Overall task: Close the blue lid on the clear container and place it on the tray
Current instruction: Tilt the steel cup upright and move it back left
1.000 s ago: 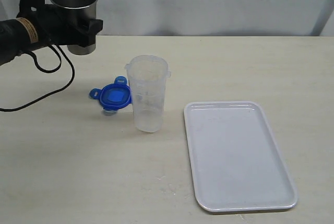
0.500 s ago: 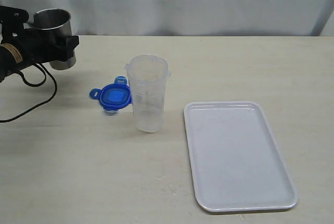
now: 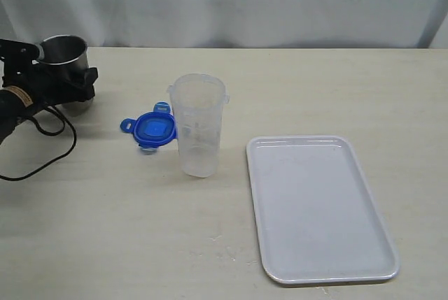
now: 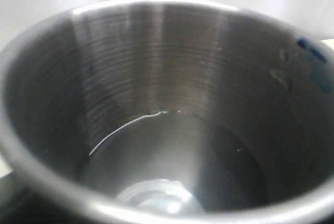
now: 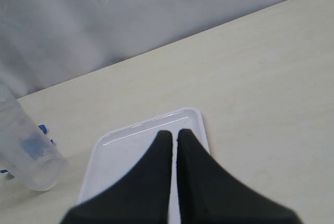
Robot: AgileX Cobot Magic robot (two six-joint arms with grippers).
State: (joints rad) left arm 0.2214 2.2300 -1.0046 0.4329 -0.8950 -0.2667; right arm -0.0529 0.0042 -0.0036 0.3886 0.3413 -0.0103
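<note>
The clear container (image 3: 198, 125) stands upright and uncovered in the middle of the table. The blue lid (image 3: 154, 131) lies flat beside it on its left, touching or nearly touching it. The tray (image 3: 318, 209) lies empty to the right. At the far left my left gripper (image 3: 70, 80) is shut on a steel cup (image 3: 65, 59), held upright low over the table. The cup's inside (image 4: 167, 109) fills the left wrist view and hides the fingers. My right gripper (image 5: 174, 134) is shut and empty short of the tray (image 5: 125, 145) on its near side, with the container (image 5: 28, 156) off to one side.
A black cable (image 3: 42, 146) from the left arm loops over the table at the left edge. A white cloth backdrop (image 3: 245, 3) rises behind the table's far edge.
My left arm has carried the steel cup leftward and down, away from the container. The container, lid and tray have not moved.
</note>
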